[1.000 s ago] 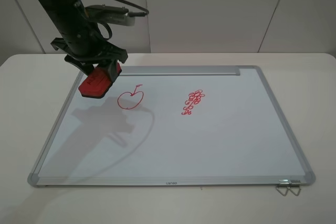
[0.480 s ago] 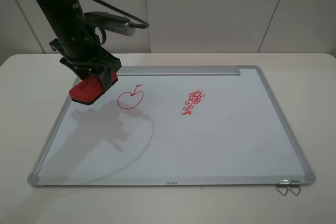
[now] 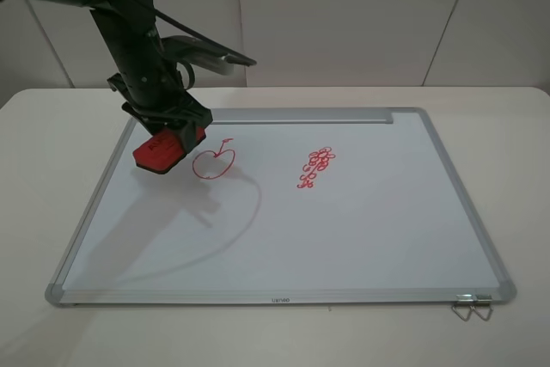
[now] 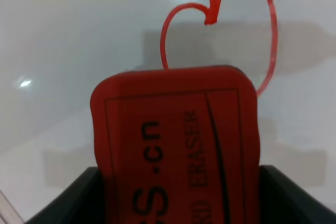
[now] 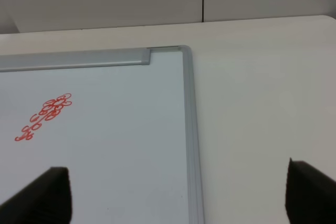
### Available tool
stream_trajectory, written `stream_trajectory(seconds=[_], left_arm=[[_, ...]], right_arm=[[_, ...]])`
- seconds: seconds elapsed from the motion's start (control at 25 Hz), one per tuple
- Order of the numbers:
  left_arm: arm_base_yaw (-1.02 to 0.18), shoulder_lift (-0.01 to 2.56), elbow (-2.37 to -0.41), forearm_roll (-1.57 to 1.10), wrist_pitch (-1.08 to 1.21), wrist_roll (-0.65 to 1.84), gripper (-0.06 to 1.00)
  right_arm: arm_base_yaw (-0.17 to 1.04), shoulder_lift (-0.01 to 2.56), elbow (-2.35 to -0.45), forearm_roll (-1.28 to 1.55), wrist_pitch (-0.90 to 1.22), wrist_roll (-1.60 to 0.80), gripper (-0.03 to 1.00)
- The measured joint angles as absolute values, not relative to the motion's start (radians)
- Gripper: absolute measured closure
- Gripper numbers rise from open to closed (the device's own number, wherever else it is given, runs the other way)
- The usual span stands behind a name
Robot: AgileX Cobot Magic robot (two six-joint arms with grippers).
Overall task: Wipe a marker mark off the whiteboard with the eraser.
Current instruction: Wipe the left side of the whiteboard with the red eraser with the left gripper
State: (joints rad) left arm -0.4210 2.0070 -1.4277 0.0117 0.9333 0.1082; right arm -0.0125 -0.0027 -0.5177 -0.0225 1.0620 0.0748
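The whiteboard (image 3: 344, 221) lies flat on the table. The marker mark (image 3: 213, 162), a red apple outline with a stem, is on its far left part. My left gripper (image 3: 170, 131) is shut on the red eraser (image 3: 165, 149), which sits low over the board just left of the apple; contact cannot be told. In the left wrist view the eraser (image 4: 176, 145) fills the gap between the dark fingers (image 4: 68, 198), with the mark (image 4: 210, 19) just beyond its front edge. My right gripper (image 5: 178, 198) is open away from the board, facing its right edge, and holds nothing.
A red cluster of tiny loops (image 3: 316, 167) is drawn right of the apple, also seen as the cluster (image 5: 44, 114) in the right wrist view. The silver tray strip (image 3: 296, 116) runs along the far edge. A metal clip (image 3: 471, 307) lies at the near right corner.
My left arm swung left, then back right toward the apple, and lowered the eraser closer to the board. Its shadow has drawn in under it.
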Motion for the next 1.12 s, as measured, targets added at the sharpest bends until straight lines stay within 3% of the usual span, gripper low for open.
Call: stream_trajectory(seconds=[1.12], left_arm=[[-0.410, 2.232, -1.541, 0.012, 0.879, 0.132, 0.37]], right_arm=[[-0.012, -0.003, -0.518, -0.022, 1.062, 0.075, 0.24]])
